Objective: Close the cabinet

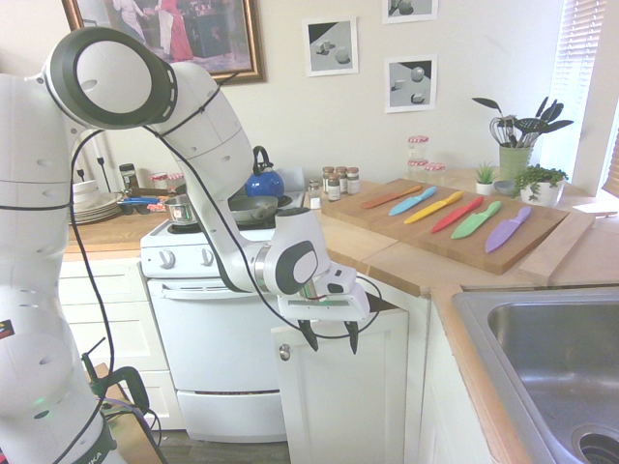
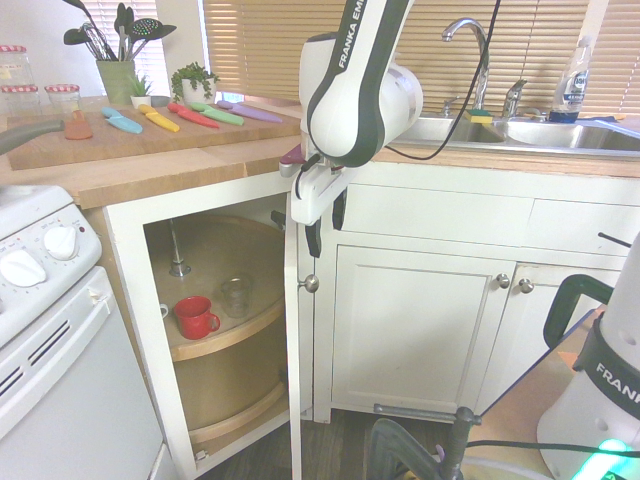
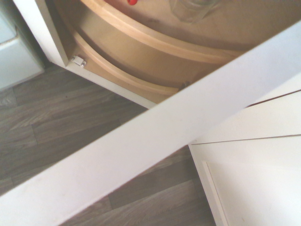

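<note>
One tall door (image 2: 293,380) stands swung wide from the cabinet (image 2: 130,240), upright on its long axis and seen nearly edge-on in the second exterior view, its small silver knob (image 2: 311,284) on the outer face near the top corner. The cabinet sits under the wooden countertop (image 2: 150,170), between the white oven (image 2: 50,350) and the run of cupboards below the sink (image 2: 520,135). Inside, curved wooden shelves carry a red mug (image 2: 196,317) and a clear glass (image 2: 237,296). Grey plank flooring (image 3: 56,127) lies below. A cutting board (image 1: 464,232) with coloured knives rests on the counter. The white arm bends down from above, its wrist just over the door's top edge; the gripper (image 1: 330,335) points downward with its dark fingers (image 1: 309,334) spread apart, holding nothing.
</note>
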`<state>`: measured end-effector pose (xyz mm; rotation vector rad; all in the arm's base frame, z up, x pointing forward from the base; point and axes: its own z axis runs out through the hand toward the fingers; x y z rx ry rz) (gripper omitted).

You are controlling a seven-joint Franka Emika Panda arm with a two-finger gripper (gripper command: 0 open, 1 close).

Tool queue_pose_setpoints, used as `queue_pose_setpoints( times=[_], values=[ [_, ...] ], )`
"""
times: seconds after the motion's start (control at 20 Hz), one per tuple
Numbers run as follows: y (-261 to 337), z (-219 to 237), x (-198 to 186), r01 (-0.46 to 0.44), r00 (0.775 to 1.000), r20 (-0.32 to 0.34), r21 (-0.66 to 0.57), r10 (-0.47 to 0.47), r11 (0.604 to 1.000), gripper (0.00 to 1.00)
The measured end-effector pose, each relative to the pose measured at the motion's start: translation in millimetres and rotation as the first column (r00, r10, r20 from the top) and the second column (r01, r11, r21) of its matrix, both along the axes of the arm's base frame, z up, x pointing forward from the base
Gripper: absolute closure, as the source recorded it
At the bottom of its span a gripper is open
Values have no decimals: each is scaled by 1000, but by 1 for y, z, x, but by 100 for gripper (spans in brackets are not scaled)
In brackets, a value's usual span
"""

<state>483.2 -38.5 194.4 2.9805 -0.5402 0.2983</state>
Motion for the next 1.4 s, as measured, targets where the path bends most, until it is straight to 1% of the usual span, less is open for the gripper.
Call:
queue_pose_setpoints(
  times=[0.95, 1.4],
  values=[
    [4, -1, -2, -7, 1000, -13, -3, 7, 1000, 100],
    [18, -2, -2, -35, 999, -27, -10, 35, 999, 100]
  ],
)
